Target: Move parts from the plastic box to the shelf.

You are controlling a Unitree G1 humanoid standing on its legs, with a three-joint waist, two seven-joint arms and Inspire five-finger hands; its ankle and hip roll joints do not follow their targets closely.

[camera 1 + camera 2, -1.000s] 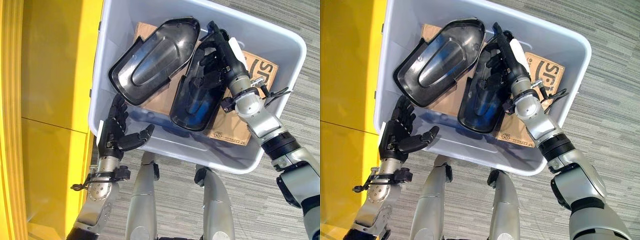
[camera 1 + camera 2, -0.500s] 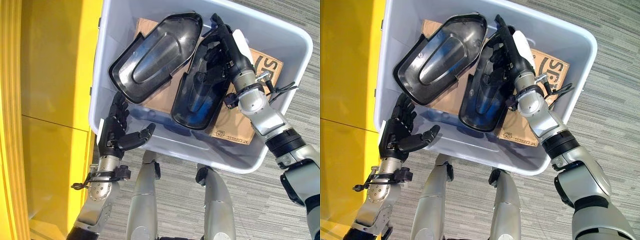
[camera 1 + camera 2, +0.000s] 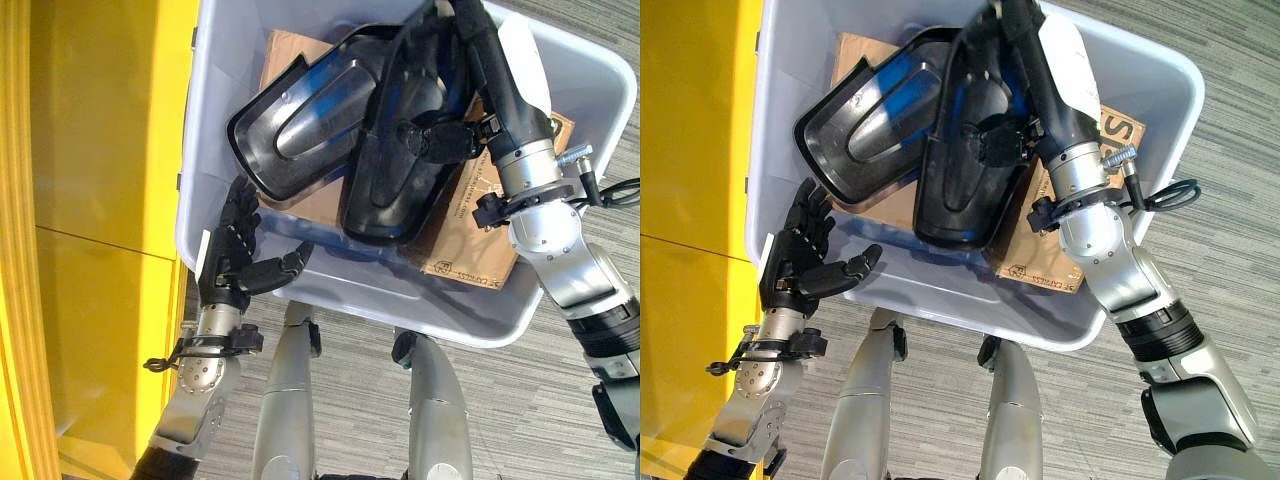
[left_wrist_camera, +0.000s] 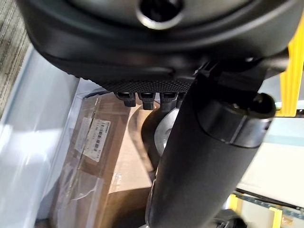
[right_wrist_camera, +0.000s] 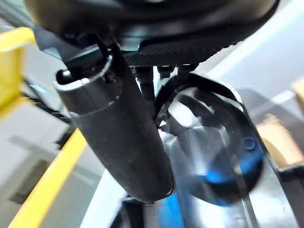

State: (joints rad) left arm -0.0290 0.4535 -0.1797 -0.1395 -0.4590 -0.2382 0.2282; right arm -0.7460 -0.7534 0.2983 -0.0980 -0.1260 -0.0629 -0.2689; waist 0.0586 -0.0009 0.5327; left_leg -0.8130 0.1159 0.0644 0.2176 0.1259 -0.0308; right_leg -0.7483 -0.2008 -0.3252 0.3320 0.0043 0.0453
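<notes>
Gripping one of the black moulded parts (image 3: 395,170), the right robot hand (image 3: 450,135) has its fingers and thumb clamped on the shell's rim and holds it tilted up over the plastic box (image 3: 560,75), its lower end down near the box's front wall. Beside it, the second black part (image 3: 300,125) lies in the box's left half, hollow side up, partly tucked under the held one. Both sit above a flat sheet of brown cardboard (image 3: 470,240) on the box floor, which peeks out to the right of the right arm. Over on the near left corner of the box, the left robot hand (image 3: 232,262) waits inside the front wall with fingers spread upward and thumb stretched toward the wall, gripping nothing. A yellow panel (image 3: 100,200) runs along the left side, and grey striped carpet (image 3: 510,400) lies below the box.
</notes>
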